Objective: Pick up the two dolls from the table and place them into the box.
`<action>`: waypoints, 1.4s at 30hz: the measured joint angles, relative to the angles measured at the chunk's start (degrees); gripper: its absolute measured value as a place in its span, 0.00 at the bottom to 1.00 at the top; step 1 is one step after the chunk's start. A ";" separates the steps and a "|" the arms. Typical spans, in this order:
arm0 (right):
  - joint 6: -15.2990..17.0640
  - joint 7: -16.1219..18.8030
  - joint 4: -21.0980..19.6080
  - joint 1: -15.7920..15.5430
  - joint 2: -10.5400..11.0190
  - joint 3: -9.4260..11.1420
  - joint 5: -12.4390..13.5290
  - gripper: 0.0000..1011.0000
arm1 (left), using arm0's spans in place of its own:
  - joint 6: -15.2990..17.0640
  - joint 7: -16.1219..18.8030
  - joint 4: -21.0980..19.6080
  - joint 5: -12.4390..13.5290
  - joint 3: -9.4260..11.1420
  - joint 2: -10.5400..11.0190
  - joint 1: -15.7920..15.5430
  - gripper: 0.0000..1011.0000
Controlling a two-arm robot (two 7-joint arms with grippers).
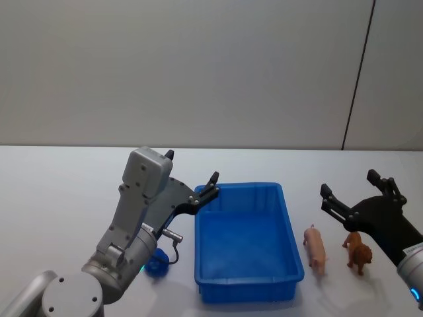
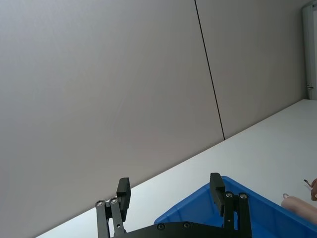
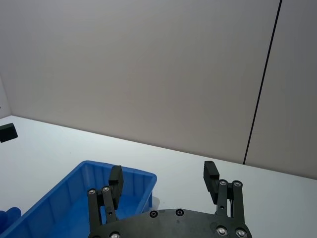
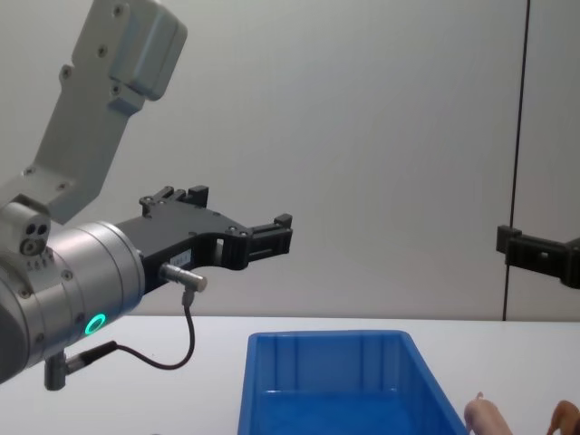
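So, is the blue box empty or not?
Empty. The box has a bare floor in the head view; the pink doll and the brown doll are on the table beside it.

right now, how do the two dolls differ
The pink doll is pale and longer; the brown doll is darker and shorter. The pink doll lies nearer the box; the brown doll lies farther to the right. Both rest on the table, outside the box, with neither held.
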 joint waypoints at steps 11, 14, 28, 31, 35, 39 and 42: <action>0.00 0.00 0.00 0.00 0.00 0.00 0.00 0.99 | 0.00 0.00 0.00 0.00 0.00 0.00 0.00 0.99; 0.00 0.00 0.00 0.00 0.00 0.00 0.00 0.99 | 0.00 0.00 0.00 0.00 0.00 0.00 0.00 0.99; 0.00 0.00 0.00 0.00 0.00 0.00 0.00 0.99 | 0.00 0.00 0.00 0.00 0.00 0.00 0.00 0.99; 0.02 0.04 0.15 0.06 0.10 0.16 0.02 0.99 | 0.00 0.00 0.00 0.00 0.00 0.00 0.00 0.99; 0.18 0.10 0.71 0.21 0.51 0.67 0.31 0.99 | 0.00 0.00 0.00 0.00 0.00 0.00 0.00 0.99; 0.67 0.15 1.63 0.41 1.14 1.37 0.74 0.99 | 0.00 0.00 0.00 0.00 0.00 0.00 0.00 0.99; 1.37 0.17 2.47 0.55 1.68 1.97 1.05 0.99 | 0.00 0.00 0.00 0.00 0.00 0.00 0.00 0.99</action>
